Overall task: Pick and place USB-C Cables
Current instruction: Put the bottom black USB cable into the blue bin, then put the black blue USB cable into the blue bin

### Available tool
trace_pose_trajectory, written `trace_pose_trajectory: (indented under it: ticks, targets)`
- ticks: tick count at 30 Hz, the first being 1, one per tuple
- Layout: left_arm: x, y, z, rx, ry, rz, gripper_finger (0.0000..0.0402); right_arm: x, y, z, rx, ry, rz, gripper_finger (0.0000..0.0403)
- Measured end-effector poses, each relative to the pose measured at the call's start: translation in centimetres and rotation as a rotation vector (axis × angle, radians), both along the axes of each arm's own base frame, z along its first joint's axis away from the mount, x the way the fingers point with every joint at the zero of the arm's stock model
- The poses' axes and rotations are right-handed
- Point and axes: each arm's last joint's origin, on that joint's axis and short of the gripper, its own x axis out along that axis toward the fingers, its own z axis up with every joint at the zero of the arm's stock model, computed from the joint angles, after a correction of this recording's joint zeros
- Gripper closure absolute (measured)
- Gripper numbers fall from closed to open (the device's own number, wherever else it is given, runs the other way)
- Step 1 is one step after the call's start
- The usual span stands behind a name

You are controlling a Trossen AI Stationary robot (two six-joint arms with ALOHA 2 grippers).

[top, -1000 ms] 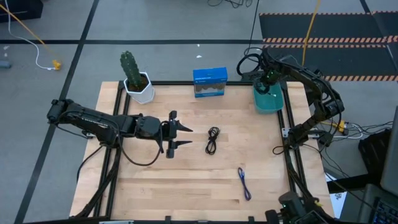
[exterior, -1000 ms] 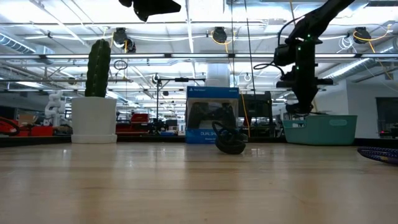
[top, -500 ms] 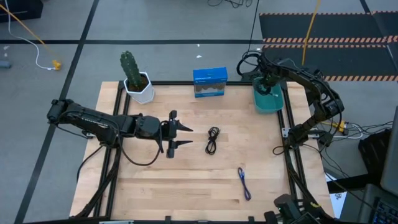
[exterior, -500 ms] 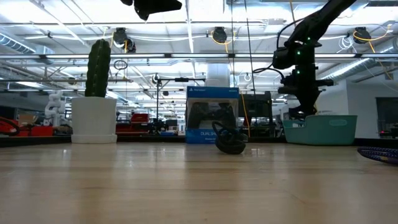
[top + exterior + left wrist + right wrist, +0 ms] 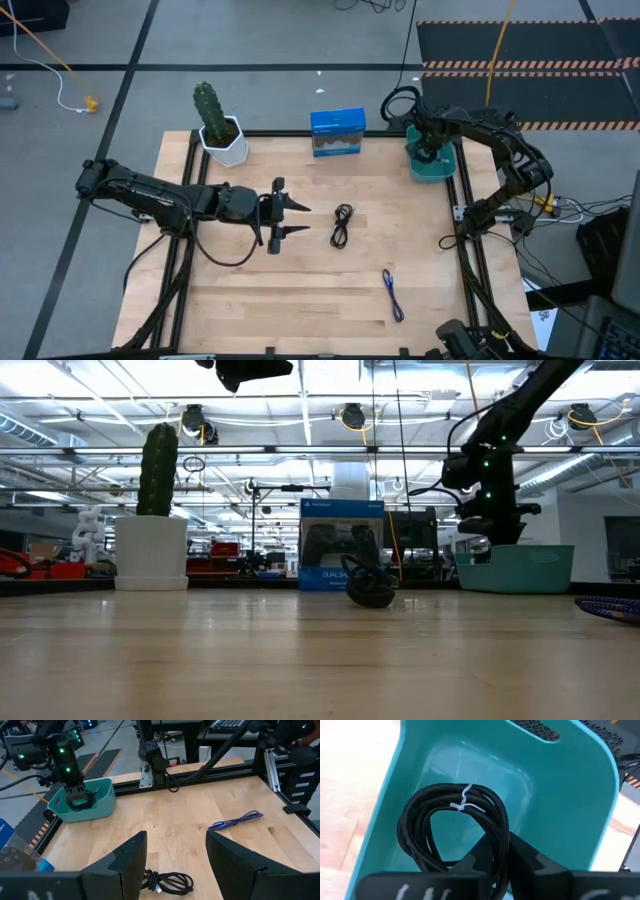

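The black cable [image 5: 451,827] you carry hangs over the teal bin [image 5: 560,810] at the table's far right, pinched in your right gripper [image 5: 492,851], so lower straight down; the left gripper [image 5: 285,218] waits open mid-table.

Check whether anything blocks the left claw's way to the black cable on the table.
Nothing visible does. The left claw hangs open, pointing at the black cable; only bare table shows between them. The blue cable lies off to the side.
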Motion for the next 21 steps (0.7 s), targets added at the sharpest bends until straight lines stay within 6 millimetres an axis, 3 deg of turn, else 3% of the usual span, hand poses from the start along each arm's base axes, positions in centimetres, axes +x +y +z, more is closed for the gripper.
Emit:
trace_pose_trajectory:
  ticks: [15,21]
  targets:
    - [0.0,0.0,0.0,0.000,0.000,0.000,0.0197,0.0,0.2,-0.3,0.017,0.015,0.030,0.0252]
    - [0.0,0.0,0.0,-0.008,0.000,0.003,0.0197,0.9,1.0,1.7,0.045,0.023,0.039,0.0234]
